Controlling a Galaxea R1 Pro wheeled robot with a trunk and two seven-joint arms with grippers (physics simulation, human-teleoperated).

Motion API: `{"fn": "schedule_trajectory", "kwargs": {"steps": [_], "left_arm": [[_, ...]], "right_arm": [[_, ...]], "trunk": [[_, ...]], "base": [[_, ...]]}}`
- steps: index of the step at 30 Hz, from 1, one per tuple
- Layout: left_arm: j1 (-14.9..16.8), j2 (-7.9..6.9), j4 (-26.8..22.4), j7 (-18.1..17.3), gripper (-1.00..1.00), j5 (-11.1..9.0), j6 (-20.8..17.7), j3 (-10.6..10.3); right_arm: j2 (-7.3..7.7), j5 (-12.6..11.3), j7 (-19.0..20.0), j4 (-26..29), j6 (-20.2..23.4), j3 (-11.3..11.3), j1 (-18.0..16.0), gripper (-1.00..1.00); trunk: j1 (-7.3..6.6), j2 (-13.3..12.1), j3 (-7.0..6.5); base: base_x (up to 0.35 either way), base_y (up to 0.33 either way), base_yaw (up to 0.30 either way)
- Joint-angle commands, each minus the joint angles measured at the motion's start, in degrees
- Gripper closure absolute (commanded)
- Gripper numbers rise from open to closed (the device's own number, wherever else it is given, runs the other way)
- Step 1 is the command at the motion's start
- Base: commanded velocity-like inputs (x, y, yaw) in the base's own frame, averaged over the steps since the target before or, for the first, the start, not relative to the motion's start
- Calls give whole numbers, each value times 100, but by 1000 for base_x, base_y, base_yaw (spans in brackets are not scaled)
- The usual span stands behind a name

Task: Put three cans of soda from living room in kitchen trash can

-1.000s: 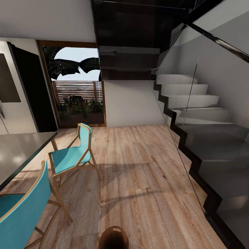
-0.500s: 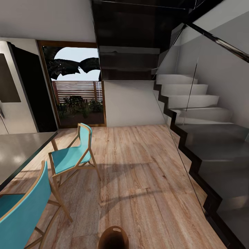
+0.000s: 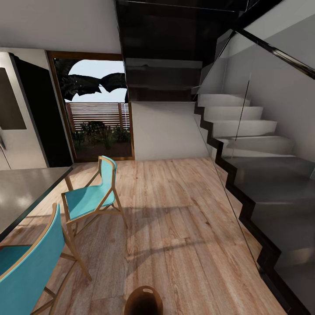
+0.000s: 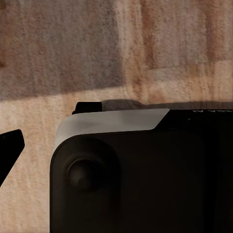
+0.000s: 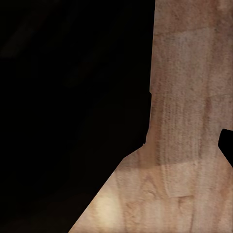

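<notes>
- Change: nothing is shifting across the last second; the head view is holding the same framing, so the base appears to be standing still, and no progress toward the cans is being made in this interval.
- Task's things: the trash can [image 3: 143, 301] is sitting on the wood floor [image 3: 183, 210] at the bottom edge of the head view, directly in front of the robot (only its coppery rim and dark inside are showing). No soda can is appearing in these pictures, so all 3 are judged to be waiting in the living room.
- Kitchen marker: the stainless-steel fridge [image 3: 17, 122] is standing at the far left, which places the robot in the kitchen area.
- Grippers: the left wrist view is looking past a dark rounded part of the robot's body [image 4: 131, 179] to the floor [image 4: 58, 58], and a dark fingertip is poking in at each wrist view's edge; whether either pair of jaws is apart or together cannot be told.
- Surroundings: 2 turquoise chairs, one farther [image 3: 92, 197] and one nearer [image 3: 26, 262], are standing beside a grey table [image 3: 22, 192] at the left; a glass-railed staircase [image 3: 253, 175] is running along the right; a wood-framed glass door [image 3: 98, 113] is facing ahead.
- Obstacles: the open strip of floor between chairs and staircase is the likely route; the nearer chair's legs and the stair edge are the things to steer wide of.
</notes>
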State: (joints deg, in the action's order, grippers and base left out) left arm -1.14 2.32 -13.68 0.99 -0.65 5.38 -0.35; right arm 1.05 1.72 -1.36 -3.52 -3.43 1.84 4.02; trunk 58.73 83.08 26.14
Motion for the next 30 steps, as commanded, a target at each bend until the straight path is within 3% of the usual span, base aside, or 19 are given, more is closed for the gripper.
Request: {"fn": "schedule_trajectory", "kwargs": {"steps": [1, 30], "left_arm": [[0, 0, 0, 0, -100, 0, 0, 0], [0, 0, 0, 0, -100, 0, 0, 0]], "right_arm": [[0, 0, 0, 0, 0, 0, 0, -100], [0, 0, 0, 0, 0, 0, 0, -100]], "trunk": [[0, 0, 0], [0, 0, 0]], "base": [[0, 0, 0], [0, 0, 0]]}}
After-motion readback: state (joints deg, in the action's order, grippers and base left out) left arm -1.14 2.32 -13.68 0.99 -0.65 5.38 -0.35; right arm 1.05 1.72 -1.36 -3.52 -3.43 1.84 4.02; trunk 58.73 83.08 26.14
